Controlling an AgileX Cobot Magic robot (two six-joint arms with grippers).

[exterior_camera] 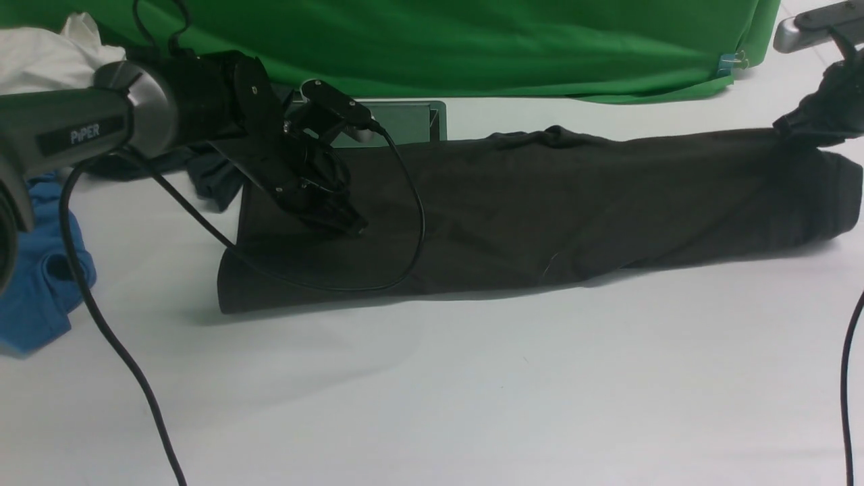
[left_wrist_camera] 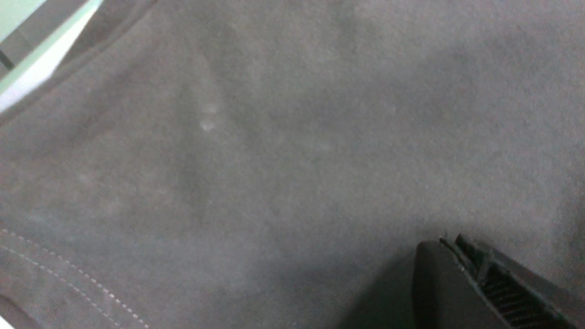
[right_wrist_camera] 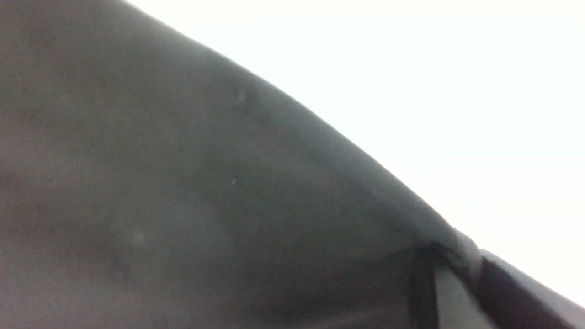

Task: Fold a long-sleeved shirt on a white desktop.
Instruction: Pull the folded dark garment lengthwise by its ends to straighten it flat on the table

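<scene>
The long-sleeved shirt [exterior_camera: 540, 209], dark brownish-black, lies as a long band across the white desktop [exterior_camera: 472, 391]. My left gripper [exterior_camera: 354, 229] is shut, with nothing between its fingers, and its tips point down at the band's left part. The left wrist view shows those closed tips [left_wrist_camera: 450, 242] just over the knit fabric [left_wrist_camera: 274, 160]. My right gripper [exterior_camera: 786, 125] is at the band's far right end, shut on the shirt's back edge, which rises slightly toward it. The right wrist view shows fabric [right_wrist_camera: 183, 205] bunched at the closed tips [right_wrist_camera: 457, 256].
A blue garment [exterior_camera: 40, 283] lies at the left edge, and a smaller dark garment [exterior_camera: 209, 179] sits behind the left arm. A white cloth [exterior_camera: 47, 54] and the green backdrop [exterior_camera: 472, 40] are at the back. A grey box [exterior_camera: 412, 121] stands behind the shirt. Cables [exterior_camera: 121, 351] trail over the desktop.
</scene>
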